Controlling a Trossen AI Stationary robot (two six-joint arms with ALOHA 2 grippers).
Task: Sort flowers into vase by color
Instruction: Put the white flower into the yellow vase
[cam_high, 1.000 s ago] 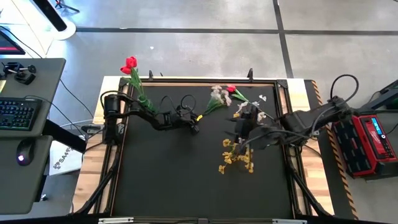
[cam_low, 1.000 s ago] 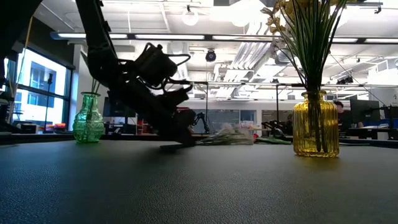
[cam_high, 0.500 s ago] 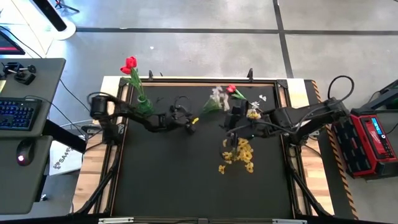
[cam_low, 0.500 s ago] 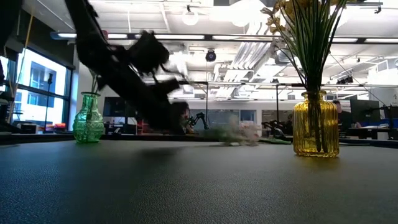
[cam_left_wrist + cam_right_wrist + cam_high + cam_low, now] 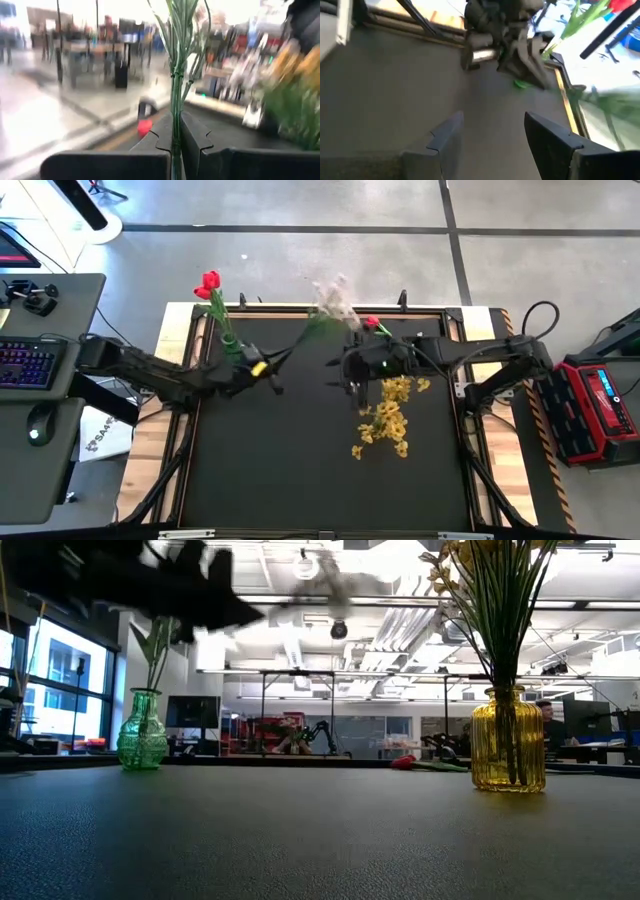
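Note:
My left gripper is raised over the table's left half, next to the green vase, and is shut on a whitish flower spray. The green vase holds a red tulip. Yellow flowers stand in the yellow vase. Another red tulip lies on the mat near the far edge. My right gripper hovers open beside the yellow flowers, with nothing between its fingers. My left gripper pinches the whitish spray's green stem between its two fingers, low on the stem. The fingers point about level and cross the stem. The spray is lifted clear of the table, its blossom end slanting up toward the far edge.
A raised wooden rim frames the black mat. A desk with a keyboard stands to the left and a red case to the right. The near half of the mat is bare.
My left gripper has risen and drawn back toward the table's left edge, tipping up to about level. The whitish spray, which lay on the mat, has been lifted clear with its blossoms swinging up. My right gripper has moved toward the table's left, staying open.

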